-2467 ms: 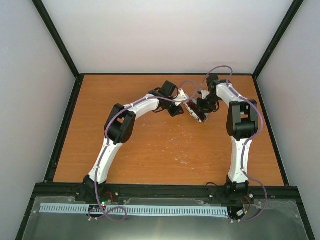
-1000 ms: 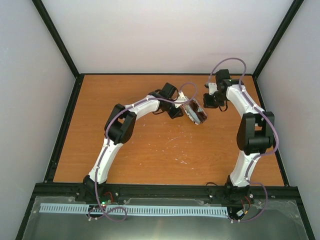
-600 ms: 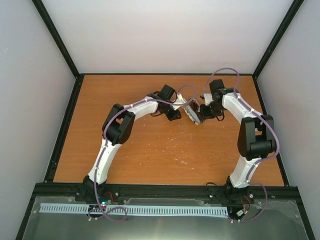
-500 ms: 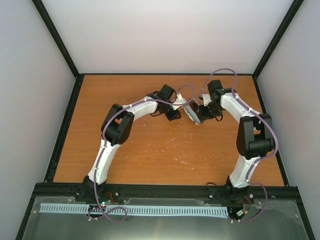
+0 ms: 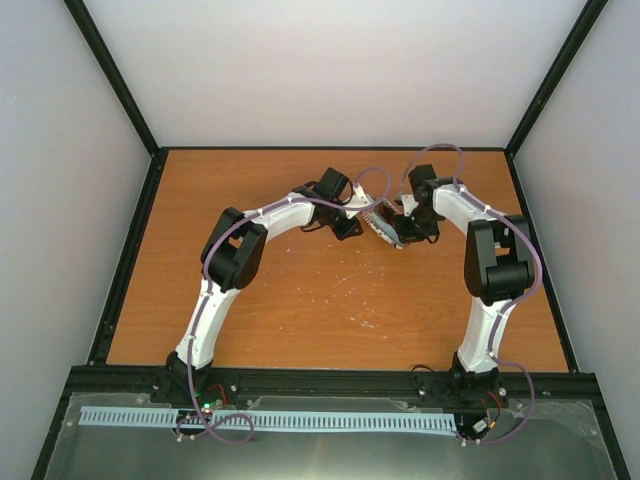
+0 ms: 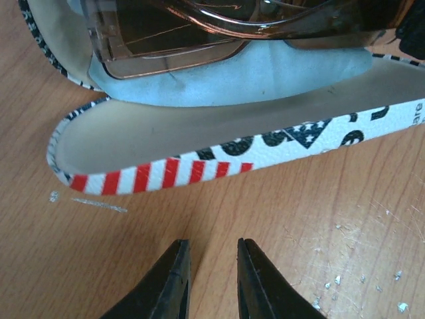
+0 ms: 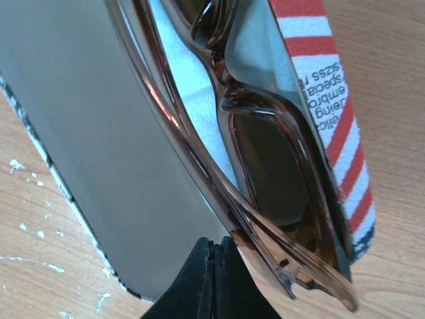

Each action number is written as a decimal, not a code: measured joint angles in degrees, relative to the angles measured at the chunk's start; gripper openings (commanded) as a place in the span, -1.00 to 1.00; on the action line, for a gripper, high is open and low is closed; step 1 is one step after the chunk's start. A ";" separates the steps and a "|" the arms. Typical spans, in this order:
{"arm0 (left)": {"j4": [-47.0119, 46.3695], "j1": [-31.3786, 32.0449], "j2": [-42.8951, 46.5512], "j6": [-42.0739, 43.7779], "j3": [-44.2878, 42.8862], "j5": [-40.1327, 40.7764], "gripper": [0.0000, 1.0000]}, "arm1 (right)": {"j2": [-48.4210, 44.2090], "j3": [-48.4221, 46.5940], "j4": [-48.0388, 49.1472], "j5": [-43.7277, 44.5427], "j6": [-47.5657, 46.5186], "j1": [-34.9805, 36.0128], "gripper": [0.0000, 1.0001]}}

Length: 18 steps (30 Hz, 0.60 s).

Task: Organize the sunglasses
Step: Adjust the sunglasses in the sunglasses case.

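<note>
The sunglasses (image 6: 199,26), brown-lensed with a thin reddish-brown frame, lie folded inside the open flag-patterned case (image 6: 199,169) on a light blue cloth (image 6: 232,80). In the top view the case (image 5: 388,224) sits mid-table towards the back, between both wrists. My left gripper (image 6: 211,243) hovers over bare wood just short of the case's striped rim, its jaws a little apart and empty. My right gripper (image 7: 214,243) is shut with nothing in it. Its tip presses against the folded temple arms of the sunglasses (image 7: 265,173), at the edge of the grey inner lid (image 7: 86,133).
Black rails border the orange wooden table (image 5: 300,300), with grey walls on three sides. White specks are scattered over the wood near the case (image 6: 345,279). Both arms arch over the middle towards the back.
My right arm swung in from the back right, and its shut gripper now reaches into the case against the sunglasses. The left gripper has stayed beside the case, unchanged.
</note>
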State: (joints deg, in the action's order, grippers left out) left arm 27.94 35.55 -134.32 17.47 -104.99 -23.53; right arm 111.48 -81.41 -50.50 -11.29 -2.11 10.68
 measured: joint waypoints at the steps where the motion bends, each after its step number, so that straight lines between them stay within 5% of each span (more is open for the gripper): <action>1: -0.04 0.00 0.00 0.00 0.07 -0.02 -0.56 | 0.28 -0.11 0.07 0.04 0.00 0.00 -0.95; 18: -0.15 0.00 0.00 -0.11 0.26 -0.52 -0.55 | 5.60 -10.47 0.04 -2.75 -0.63 2.08 -0.85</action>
State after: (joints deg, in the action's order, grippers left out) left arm 27.79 35.55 -134.32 17.37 -104.73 -24.05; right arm 117.08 -91.88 -50.46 -14.04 -2.74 12.75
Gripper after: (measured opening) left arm 0.222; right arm 0.044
